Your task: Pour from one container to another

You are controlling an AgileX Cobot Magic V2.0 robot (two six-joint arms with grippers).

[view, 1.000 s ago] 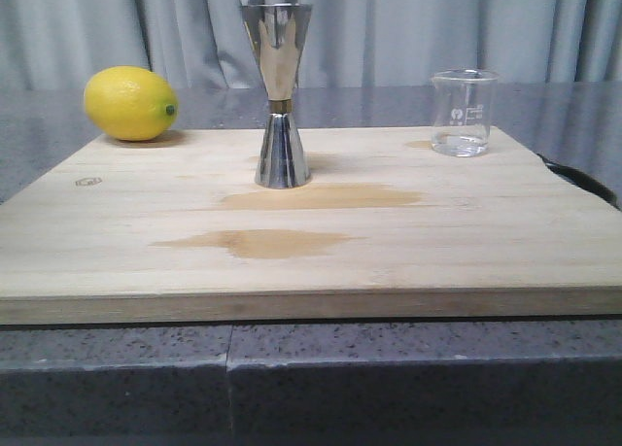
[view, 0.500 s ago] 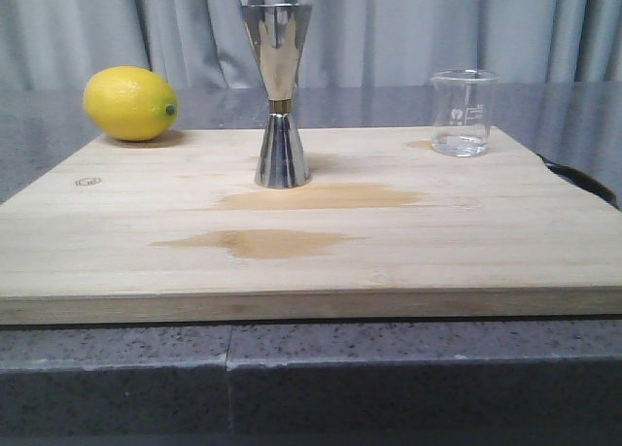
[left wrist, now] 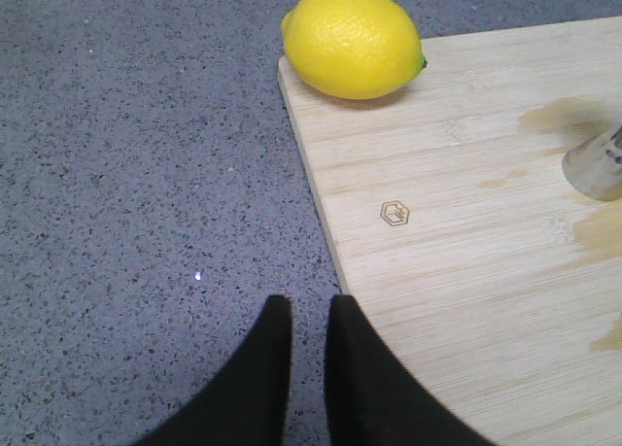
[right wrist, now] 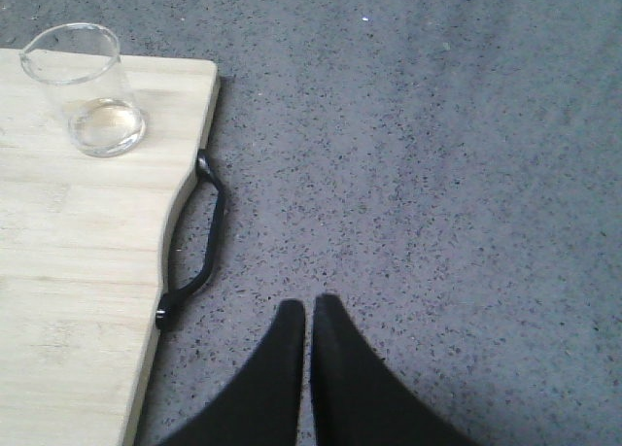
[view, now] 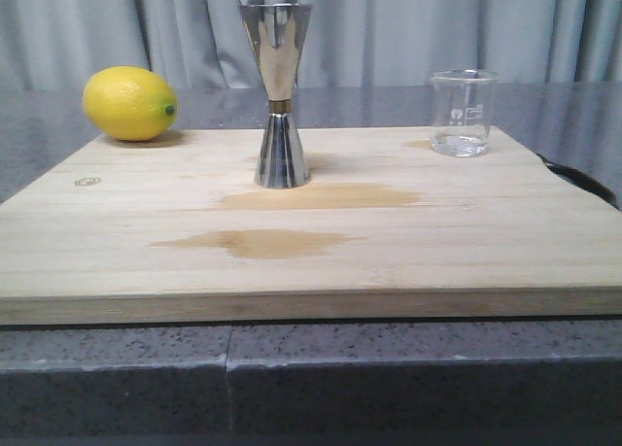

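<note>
The left hand hangs over the grey desk just off the left edge of the board, its two black fingers drawn narrow with only a slit between them, holding nothing. The right hand hangs over the desk off the board's right edge, near the black handle, its fingers likewise nearly together and empty.

Counted: one board, one beaker, one jigger, one lemon, at least four darker stains on the wood.

The beaker stands upright at the board's far right corner, well apart from both hands. It is small and clear, with white printed marks on its wall and a pour lip at the rim; a shallow layer of clear liquid sits in its bottom, seen also in the right wrist view.

The jigger stands upright near the middle of the board's far edge, taller than the beaker. It is shiny steel, two cones joined at a narrow brass-coloured band, the wider cone on top.

The lemon lies at the board's far left corner, partly overhanging the edge. One stain lies just in front of the jigger; another is nearer the front edge.
</note>
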